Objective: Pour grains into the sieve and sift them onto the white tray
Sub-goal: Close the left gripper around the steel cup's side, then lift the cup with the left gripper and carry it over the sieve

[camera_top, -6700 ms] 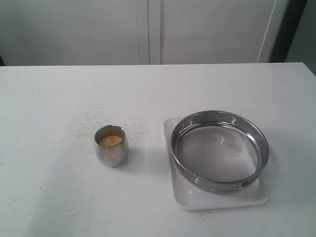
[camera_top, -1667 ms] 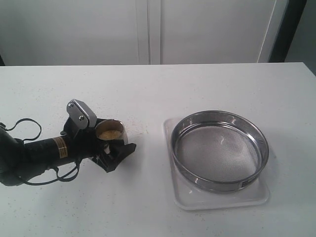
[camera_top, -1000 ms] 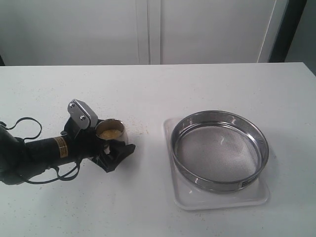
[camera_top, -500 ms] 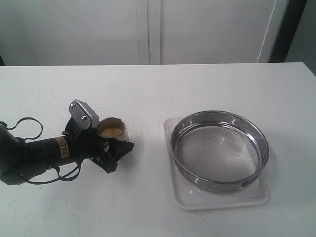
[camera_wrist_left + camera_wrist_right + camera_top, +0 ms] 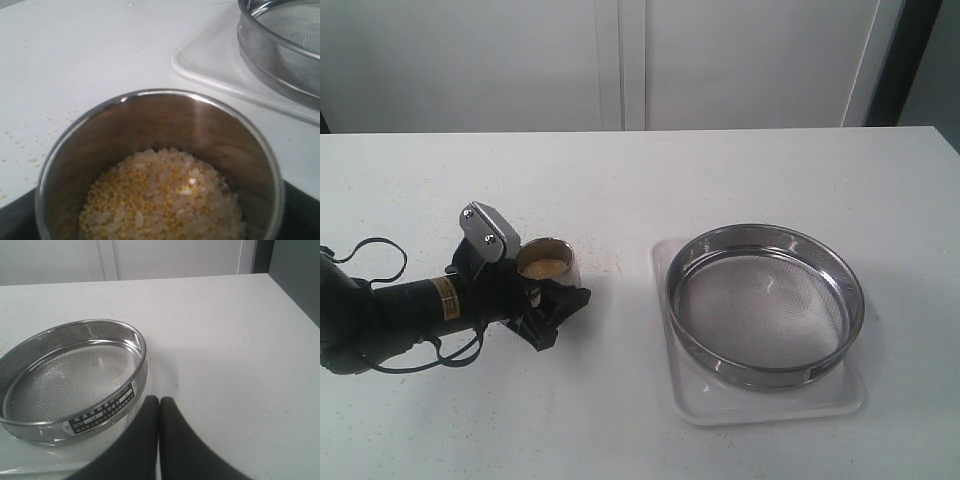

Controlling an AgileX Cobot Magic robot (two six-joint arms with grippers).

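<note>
light: bright, even | shadows: soft | glare: sieve rim (mild) | focus: slightly soft

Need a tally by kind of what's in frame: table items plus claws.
steel cup, holding grains: 1
sieve: 1
white tray: 1
claws: 2 (left claw, right claw)
Total: 5

One bench carries one sieve, one white tray and one steel cup. Two hands show: the left hand, the cup between its fingers, and the right hand. The grains are past counting, of two kinds: fine yellow and coarser pale.
</note>
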